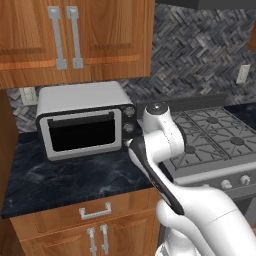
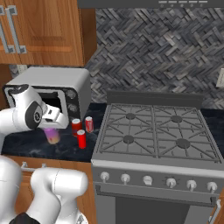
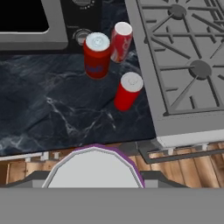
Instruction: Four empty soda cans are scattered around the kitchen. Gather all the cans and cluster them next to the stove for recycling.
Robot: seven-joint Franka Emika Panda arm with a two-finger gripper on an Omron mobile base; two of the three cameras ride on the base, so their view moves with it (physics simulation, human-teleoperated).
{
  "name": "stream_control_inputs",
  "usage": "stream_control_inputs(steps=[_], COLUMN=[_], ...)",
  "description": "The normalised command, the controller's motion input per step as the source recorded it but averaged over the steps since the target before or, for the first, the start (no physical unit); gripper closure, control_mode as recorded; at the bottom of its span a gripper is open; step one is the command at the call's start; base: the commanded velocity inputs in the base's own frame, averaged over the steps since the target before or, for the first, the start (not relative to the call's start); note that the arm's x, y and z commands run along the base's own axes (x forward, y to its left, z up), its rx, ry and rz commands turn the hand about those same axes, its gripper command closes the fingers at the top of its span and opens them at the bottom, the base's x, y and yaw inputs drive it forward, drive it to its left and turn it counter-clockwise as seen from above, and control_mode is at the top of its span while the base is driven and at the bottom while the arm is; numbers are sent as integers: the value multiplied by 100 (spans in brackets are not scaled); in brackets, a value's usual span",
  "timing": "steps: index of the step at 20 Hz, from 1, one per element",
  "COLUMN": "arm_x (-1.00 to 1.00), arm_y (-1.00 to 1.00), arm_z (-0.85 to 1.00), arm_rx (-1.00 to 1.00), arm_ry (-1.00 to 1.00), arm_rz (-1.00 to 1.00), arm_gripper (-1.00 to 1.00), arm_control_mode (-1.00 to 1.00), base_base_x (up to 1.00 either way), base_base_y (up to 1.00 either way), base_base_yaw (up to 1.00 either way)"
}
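At the left middle of the right base view, I have the gripper hanging over the black counter with the pale purple can beneath it; in the hand view that can's silver top and purple rim sit right between my fingertips at the bottom centre, so I read the claw as grasping the purple can, held upright just above or at the counter; I cannot tell which.

Three cans already stand together by the stove: a plain red can in front of the toaster oven, the red-and-white can just beside it nearer the stove, and another red can lower in the hand view, close to the stove's left edge; in the right base view they cluster between the oven and the range.

My judgement: this is the fourth and last can, and the step in hand is placing it with the group; the next move calls for carrying it toward the right of the right base view, setting it down on bare counter near the lone red can without knocking any over, then letting go and lifting straight away.
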Motion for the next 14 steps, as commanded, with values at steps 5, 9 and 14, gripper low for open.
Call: stream_control_inputs(steps=[5, 9, 14], arm_x=[23, 16, 12], arm_y=[0, 0, 0], arm_z=[-9, -8, -12], arm_rx=[0, 0, 0], arm_ry=[0, 0, 0], arm_rz=[0, 0, 0], arm_gripper=[100, 100, 100], arm_control_mode=[-100, -100, -100], base_base_x=[0, 0, 0], base_base_y=[0, 0, 0], base_base_yaw=[0, 0, 0])
